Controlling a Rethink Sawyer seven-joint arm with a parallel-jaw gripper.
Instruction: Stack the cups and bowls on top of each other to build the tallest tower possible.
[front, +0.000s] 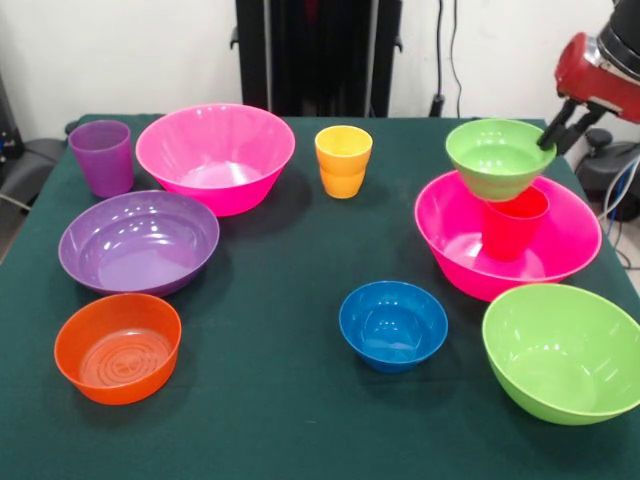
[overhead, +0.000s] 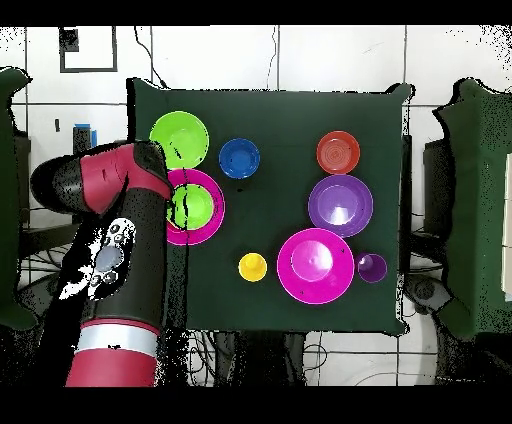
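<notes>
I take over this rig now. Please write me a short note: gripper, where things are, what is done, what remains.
Gripper: at the rim of the small green plastic bowl; closed on it.
Done: the red plastic cup, with that bowl still held above it, stands in a large hot pink bowl.
Left: purple cup, yellow-orange cup, second pink bowl, purple bowl, orange bowl, blue bowl, lime green bowl all stand apart, unstacked.

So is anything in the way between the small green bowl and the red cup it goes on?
Nothing visible. The small green bowl, with the hand at its rim, is still held above the red cup, which stands in the pink bowl.
</notes>
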